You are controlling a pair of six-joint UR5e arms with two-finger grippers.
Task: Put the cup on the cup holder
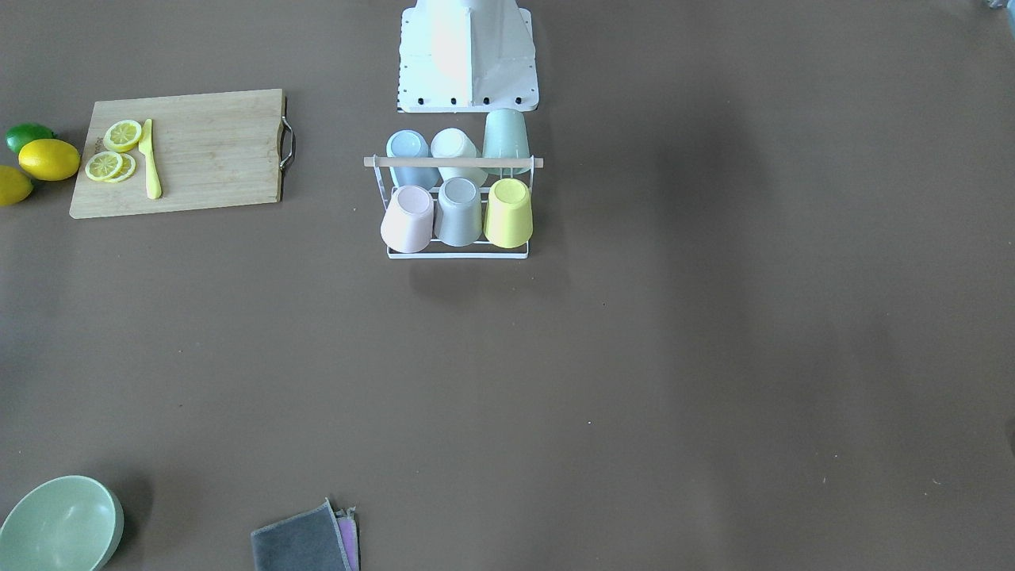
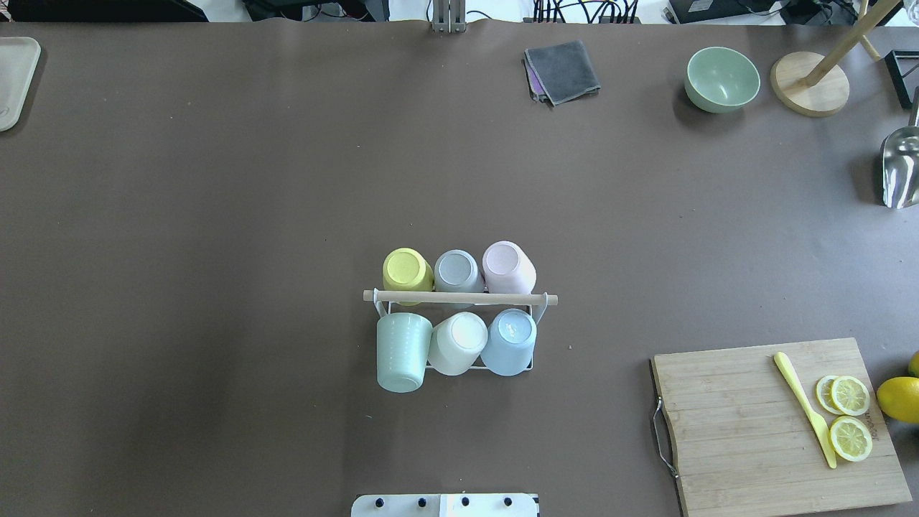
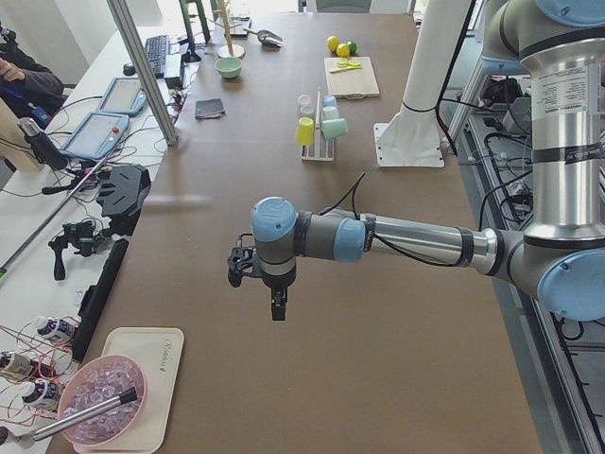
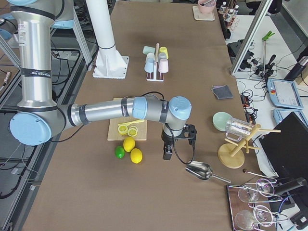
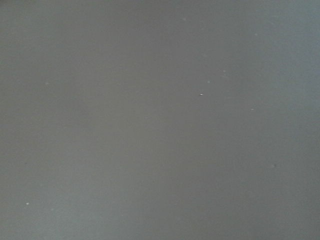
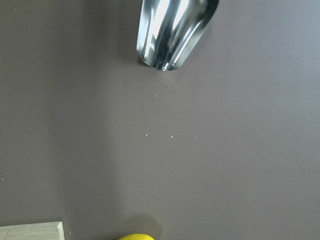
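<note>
The cup holder (image 2: 459, 297), a white wire rack with a wooden rod across its top, stands mid-table and carries several upturned cups. On the far row are a yellow cup (image 2: 406, 270), a grey cup (image 2: 457, 271) and a pink cup (image 2: 507, 266). On the near row are a pale green cup (image 2: 402, 352), which leans out past the rack's edge, a white cup (image 2: 459, 342) and a blue cup (image 2: 510, 341). My left gripper (image 3: 272, 307) hovers over bare table far from the rack. My right gripper (image 4: 167, 153) hangs beside the lemons. For both grippers I cannot tell whether they are open or shut.
A wooden cutting board (image 2: 775, 424) with lemon slices and a yellow knife lies at the right, with a whole lemon (image 2: 899, 399) beside it. A metal scoop (image 6: 175, 32), a green bowl (image 2: 721, 79), a grey cloth (image 2: 562, 70) and a wooden stand (image 2: 810, 82) sit along the far right.
</note>
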